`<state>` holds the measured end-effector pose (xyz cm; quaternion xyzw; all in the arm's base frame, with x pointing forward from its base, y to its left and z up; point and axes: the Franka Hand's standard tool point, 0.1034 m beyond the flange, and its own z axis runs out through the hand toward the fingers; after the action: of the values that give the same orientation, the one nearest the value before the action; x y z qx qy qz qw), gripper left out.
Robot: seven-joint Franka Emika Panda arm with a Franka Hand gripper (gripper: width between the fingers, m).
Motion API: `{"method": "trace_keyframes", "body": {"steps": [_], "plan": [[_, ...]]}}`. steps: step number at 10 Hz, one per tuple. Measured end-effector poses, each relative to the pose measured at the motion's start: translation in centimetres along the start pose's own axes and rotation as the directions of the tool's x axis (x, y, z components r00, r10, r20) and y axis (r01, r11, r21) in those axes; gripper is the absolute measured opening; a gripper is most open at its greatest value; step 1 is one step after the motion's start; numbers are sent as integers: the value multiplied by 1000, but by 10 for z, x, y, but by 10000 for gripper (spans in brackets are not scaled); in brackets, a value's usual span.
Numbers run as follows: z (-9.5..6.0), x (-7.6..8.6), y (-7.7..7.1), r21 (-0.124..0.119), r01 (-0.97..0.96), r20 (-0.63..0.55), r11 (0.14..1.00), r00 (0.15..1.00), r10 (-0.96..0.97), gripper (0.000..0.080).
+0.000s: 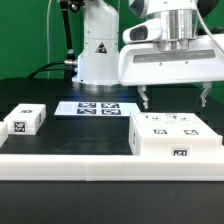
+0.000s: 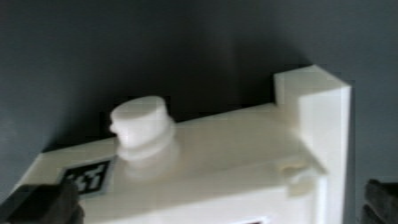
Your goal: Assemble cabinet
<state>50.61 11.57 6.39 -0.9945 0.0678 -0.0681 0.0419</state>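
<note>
The cabinet's large white box (image 1: 175, 136) lies flat on the black table at the exterior view's right, with square tags on its top and front. My gripper (image 1: 176, 100) hangs just above it, open, its two fingertips spread about as wide as the box and touching nothing. In the wrist view the box (image 2: 214, 160) fills the space under my gripper (image 2: 210, 208). A round white peg (image 2: 139, 125) and a raised side wall (image 2: 320, 105) show on it. One dark finger (image 2: 39, 200) stands at each side of the box. A smaller white tagged block (image 1: 25, 120) lies at the exterior view's left.
The marker board (image 1: 97, 107) lies flat in front of the robot's white base (image 1: 98, 50). A long white rail (image 1: 100, 160) edges the table's near side. A dark green backdrop stands behind.
</note>
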Motion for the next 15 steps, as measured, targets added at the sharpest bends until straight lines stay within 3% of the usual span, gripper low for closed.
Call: {"method": "trace_keyframes", "body": {"steps": [1, 3, 8, 11, 13, 15], "plan": [[2, -1, 0, -8, 38, 2, 999, 999, -38, 797], [8, -1, 17, -11, 25, -17, 1000, 1000, -25, 797], [9, -2, 13, -10, 76, -22, 997, 997, -77, 797], [17, -11, 18, -19, 205, -13, 979, 979, -205, 797], [25, -20, 19, -21, 213, -19, 977, 977, -213, 797], [31, -19, 21, -20, 167, -45, 986, 985, -167, 797]]}}
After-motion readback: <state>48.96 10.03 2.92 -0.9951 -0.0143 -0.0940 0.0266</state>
